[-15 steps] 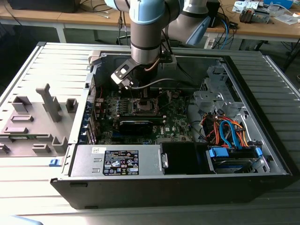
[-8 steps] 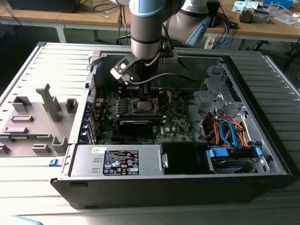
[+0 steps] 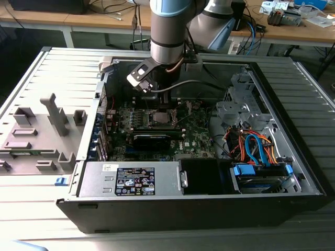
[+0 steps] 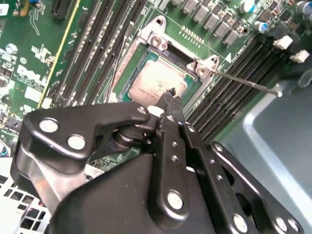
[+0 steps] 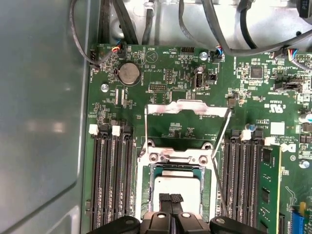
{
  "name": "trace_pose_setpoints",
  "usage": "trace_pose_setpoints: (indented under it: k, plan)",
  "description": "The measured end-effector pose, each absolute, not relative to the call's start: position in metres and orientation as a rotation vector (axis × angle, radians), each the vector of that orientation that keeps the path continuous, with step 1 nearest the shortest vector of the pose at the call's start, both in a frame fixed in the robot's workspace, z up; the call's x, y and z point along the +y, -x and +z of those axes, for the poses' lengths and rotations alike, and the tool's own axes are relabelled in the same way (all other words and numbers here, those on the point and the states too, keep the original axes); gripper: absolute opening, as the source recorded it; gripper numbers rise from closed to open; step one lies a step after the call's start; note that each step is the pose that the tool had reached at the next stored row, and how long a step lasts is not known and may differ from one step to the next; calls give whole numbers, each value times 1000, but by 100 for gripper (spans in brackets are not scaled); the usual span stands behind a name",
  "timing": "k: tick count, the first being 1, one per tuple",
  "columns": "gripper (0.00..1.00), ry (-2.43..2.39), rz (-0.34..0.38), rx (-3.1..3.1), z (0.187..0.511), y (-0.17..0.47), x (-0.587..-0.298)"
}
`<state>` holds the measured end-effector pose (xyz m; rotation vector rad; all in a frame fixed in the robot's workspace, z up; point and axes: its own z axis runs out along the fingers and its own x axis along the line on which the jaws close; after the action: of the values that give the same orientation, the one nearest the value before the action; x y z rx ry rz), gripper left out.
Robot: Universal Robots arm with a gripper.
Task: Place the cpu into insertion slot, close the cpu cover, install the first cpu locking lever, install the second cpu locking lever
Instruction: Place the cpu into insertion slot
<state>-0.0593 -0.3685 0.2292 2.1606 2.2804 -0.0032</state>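
Note:
The cpu [image 5: 178,187], a square chip with a silver-grey top, lies flat in the insertion slot [image 5: 146,195] on the green board. It is also seen in the second wrist view [image 4: 153,80]. The cpu cover [image 5: 187,108] stands swung open behind the slot. Two thin wire levers [image 5: 145,131] [image 5: 222,134] stick up on either side, and one lever [image 4: 243,80] juts out over the memory slots. My gripper [image 5: 170,198] [image 4: 169,93] hovers just over the cpu's near edge with its black fingertips together and nothing between them. In the exterior view the gripper [image 3: 158,104] hangs above the slot [image 3: 159,118].
Long black memory slots [image 5: 109,180] [image 5: 243,180] flank the socket. A coin battery [image 5: 129,73] and cable plugs sit beyond it. The case wall [image 5: 44,122] is close by. A black card [image 3: 152,140], power supply [image 3: 133,179] and cabled drive bay [image 3: 256,151] fill the case.

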Motion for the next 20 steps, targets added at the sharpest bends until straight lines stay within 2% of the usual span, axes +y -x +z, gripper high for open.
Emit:
trace_pose_setpoints:
  k: [20]
  plan:
    - [11, -2154, -19, 2273, 266, 59, -369]
